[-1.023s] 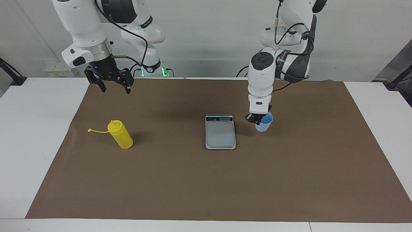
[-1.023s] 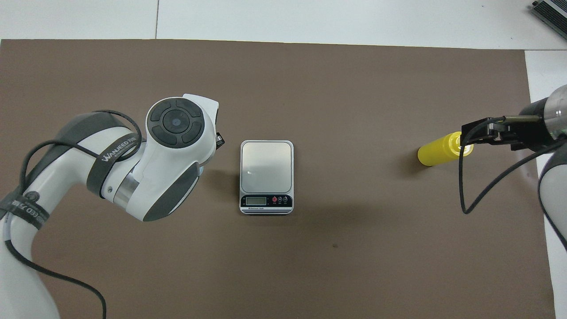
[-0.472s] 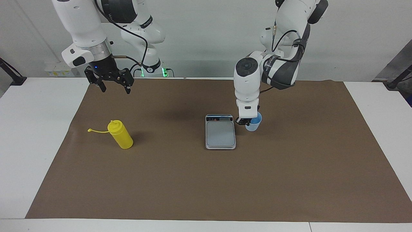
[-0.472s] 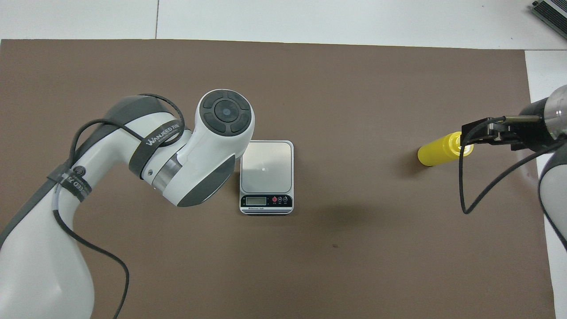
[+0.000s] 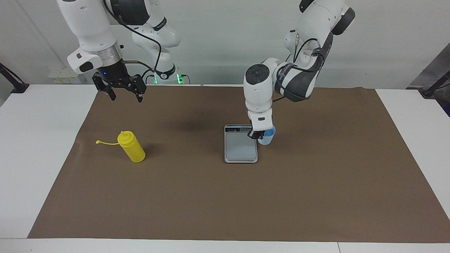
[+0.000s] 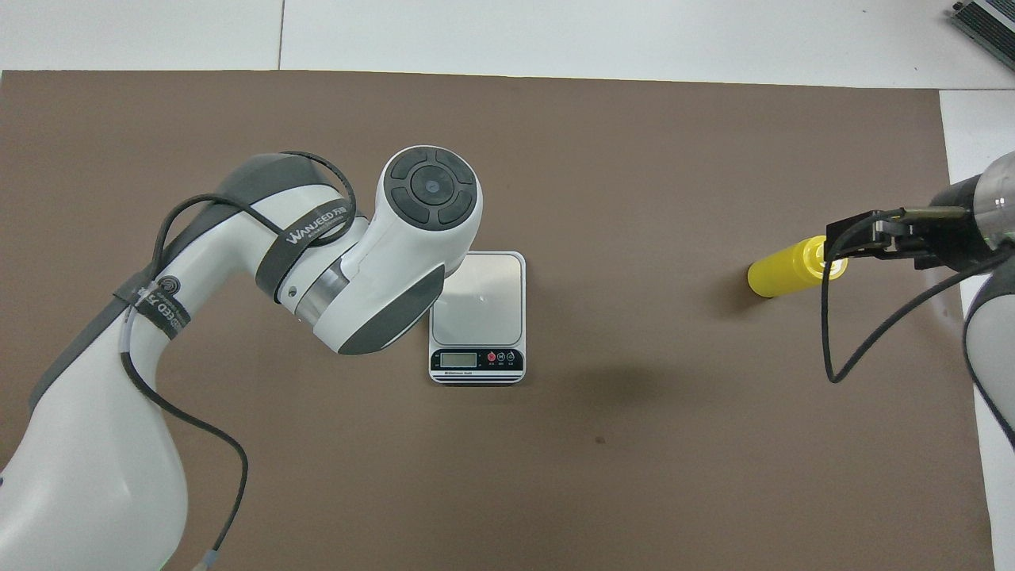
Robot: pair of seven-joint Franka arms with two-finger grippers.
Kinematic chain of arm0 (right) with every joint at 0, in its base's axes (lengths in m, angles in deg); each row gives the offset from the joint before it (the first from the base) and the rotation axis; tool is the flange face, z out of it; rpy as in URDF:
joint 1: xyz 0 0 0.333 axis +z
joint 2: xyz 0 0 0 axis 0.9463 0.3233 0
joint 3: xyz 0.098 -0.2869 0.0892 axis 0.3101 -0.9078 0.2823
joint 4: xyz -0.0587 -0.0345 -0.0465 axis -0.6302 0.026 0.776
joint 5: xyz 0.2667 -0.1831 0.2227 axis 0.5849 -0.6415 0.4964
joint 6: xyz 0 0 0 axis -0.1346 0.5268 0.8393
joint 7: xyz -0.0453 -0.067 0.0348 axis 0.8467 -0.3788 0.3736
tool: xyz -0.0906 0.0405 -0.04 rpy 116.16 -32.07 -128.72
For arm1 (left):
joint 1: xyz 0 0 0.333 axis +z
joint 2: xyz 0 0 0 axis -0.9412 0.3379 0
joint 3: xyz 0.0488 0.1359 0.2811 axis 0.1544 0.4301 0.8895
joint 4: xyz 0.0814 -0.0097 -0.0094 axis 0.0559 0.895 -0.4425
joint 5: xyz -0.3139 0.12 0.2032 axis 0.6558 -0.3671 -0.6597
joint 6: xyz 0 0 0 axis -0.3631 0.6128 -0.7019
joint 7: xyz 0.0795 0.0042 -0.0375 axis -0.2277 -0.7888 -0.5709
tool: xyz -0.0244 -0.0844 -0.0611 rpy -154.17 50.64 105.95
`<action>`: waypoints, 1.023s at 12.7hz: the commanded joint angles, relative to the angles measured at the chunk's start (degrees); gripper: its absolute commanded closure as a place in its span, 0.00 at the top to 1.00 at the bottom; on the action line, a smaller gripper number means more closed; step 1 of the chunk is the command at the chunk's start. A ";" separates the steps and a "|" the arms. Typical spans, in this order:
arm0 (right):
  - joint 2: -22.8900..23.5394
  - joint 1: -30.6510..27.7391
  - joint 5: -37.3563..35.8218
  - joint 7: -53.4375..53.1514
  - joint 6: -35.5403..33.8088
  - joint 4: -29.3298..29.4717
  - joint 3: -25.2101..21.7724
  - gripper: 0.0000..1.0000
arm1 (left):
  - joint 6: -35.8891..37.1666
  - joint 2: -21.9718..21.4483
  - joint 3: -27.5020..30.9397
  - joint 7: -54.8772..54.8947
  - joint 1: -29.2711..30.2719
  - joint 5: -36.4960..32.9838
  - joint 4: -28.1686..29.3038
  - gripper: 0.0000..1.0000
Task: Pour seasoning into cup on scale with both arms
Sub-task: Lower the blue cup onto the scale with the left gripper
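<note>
Now the left gripper (image 5: 259,135) holds the cup (image 5: 267,137) by its rim, the fingers closed on the rim's edge, and the light blue cup hangs a little above the brown mat (image 5: 316,182), at the edge of the scale (image 5: 240,149) toward the left arm's end of the table. From above, the arm's big white wrist covers both the gripper and the cup, so only the facing view shows them. The cup is not yet over the grey weighing plate; it is just beside it, upright as far as I can see.

The right gripper (image 5: 123,92) waits high over the mat, toward the right arm's end of the table, with its two black fingers spread open and nothing between them. The seasoning (image 5: 132,151) stands on the mat at that same end, farther from the robots than this gripper, well apart from the scale. It is upright, and its thin strap lies out to the side.

I judge that the step in hand is to bring the cup onto the scale. The next move asks for a short carry sideways until the cup is over the middle of the plate, then a gentle lowering and an opening of the fingers, so that it does not tip. After that, the right arm must take the bottle.
</note>
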 commanded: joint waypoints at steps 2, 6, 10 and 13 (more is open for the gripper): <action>-1.22 -0.73 0.84 -0.33 0.24 -1.47 0.40 1.00 | -0.73 3.66 -0.77 -4.49 -1.53 -1.88 -3.17 0.00; -1.22 -0.91 0.84 -0.33 0.16 -1.47 -0.03 1.00 | -5.21 4.72 -1.91 -9.58 -1.62 -1.79 -3.17 0.00; -1.22 -1.88 0.84 -0.33 0.24 -1.47 -0.12 1.00 | -6.80 4.81 -2.88 -13.19 -1.62 -1.70 -2.64 0.00; -1.31 -2.23 0.92 -0.33 0.16 -1.47 -0.04 1.00 | -11.35 4.81 -2.88 -15.56 -1.62 -2.14 -1.85 0.00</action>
